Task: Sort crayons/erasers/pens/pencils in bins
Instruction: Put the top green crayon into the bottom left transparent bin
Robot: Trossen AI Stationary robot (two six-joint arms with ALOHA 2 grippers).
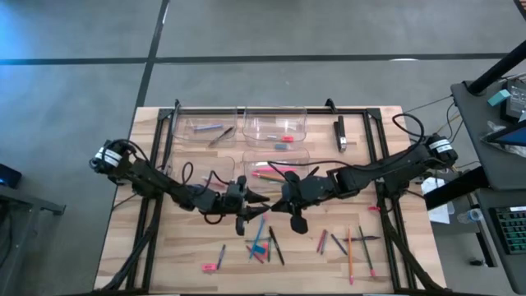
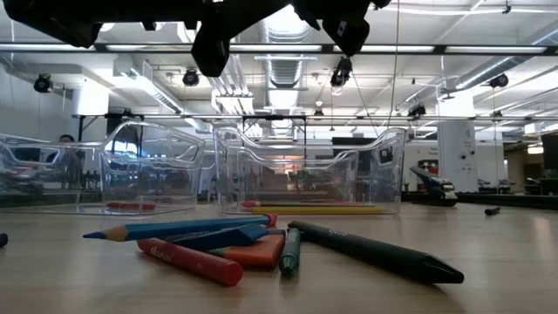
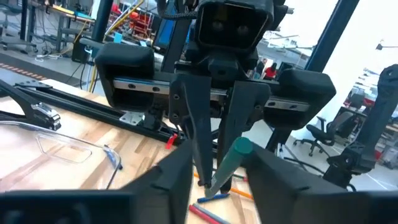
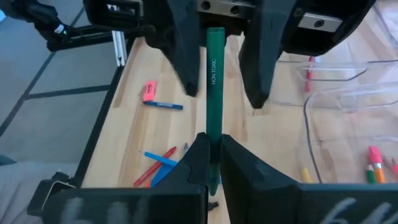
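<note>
High view: the left end effector point(image 1: 246, 207) and right end effector point(image 1: 283, 202) are meeting above the tabletop point(image 1: 189, 255); some bins point(image 1: 275, 127) are holding items, many sticks remaining loose. Right wrist view: right fingers are pinching a green pencil point(image 4: 214, 93); the left fingers are standing spread around it.

High view: overhead, facing straight down; takes in the whole surface point(image 1: 164, 247), both arms and all 4 bins point(image 1: 275, 127).
Low view: at surface height, facing level across toward the bins point(image 2: 309, 179) and the room; very near the loose sticks point(image 2: 290, 251) lying below the end effectors.
Left wrist view: close behind the left end effector point(image 3: 214, 180), facing the right end effector's point(image 3: 214, 146) front.
Right wrist view: close behind the right end effector point(image 4: 213, 149), facing the left end effector point(image 4: 217, 74).
Shared: both wrist views show a green stick point(image 4: 214, 93) between the 2 end effectors; high view shows that meeting point mid-surface.
</note>
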